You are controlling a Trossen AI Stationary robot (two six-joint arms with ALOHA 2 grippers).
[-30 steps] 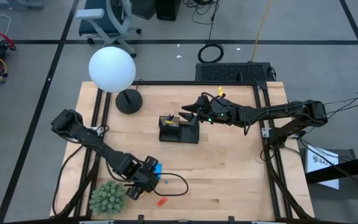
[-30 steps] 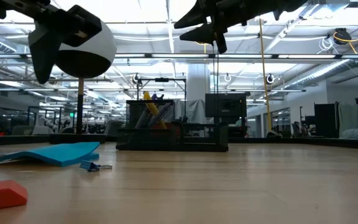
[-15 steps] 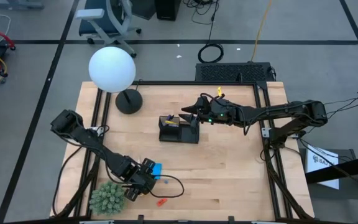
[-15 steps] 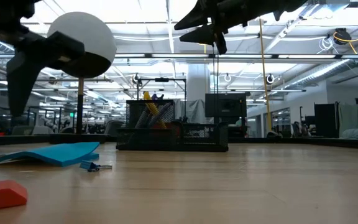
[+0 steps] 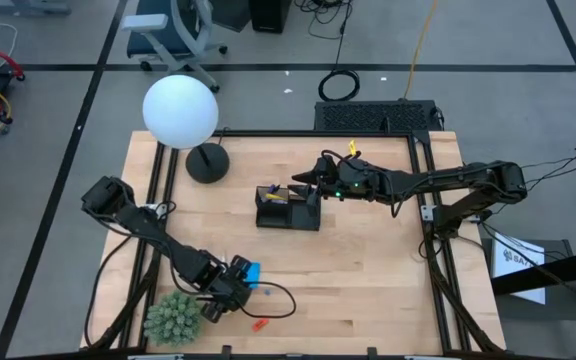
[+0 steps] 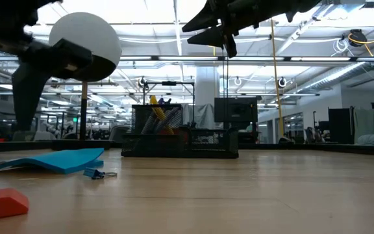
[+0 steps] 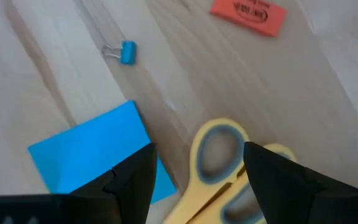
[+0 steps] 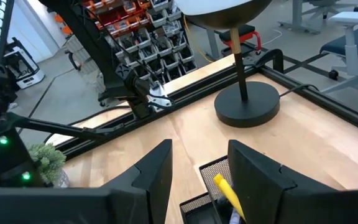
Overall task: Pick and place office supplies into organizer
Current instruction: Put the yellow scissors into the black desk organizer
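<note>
Scissors: yellow plastic-handled scissors [image 7: 219,163] flat on the pale wooden table [image 5: 368,270], looped handles right between the left gripper's fingers.
Left gripper [image 7: 197,177]: down low at the near-left corner, fingers spread wide, gripping nothing.
Note pad: thin blue square note pad [image 7: 98,152] just beside the handles; tiny blue binder clip [image 7: 126,52] and flat red eraser [image 7: 248,14] near.
Organizer: black wire-mesh desk organizer [image 5: 288,208] mid-table, yellow pen [image 8: 229,190] inside.
Right gripper [image 5: 303,183]: above the organizer, fingers apart, empty.

Wood table [image 5: 368,270]: organizer [image 5: 288,209], lamp base [image 5: 207,162], plant [image 5: 173,317], note pad [image 5: 251,272].
</note>
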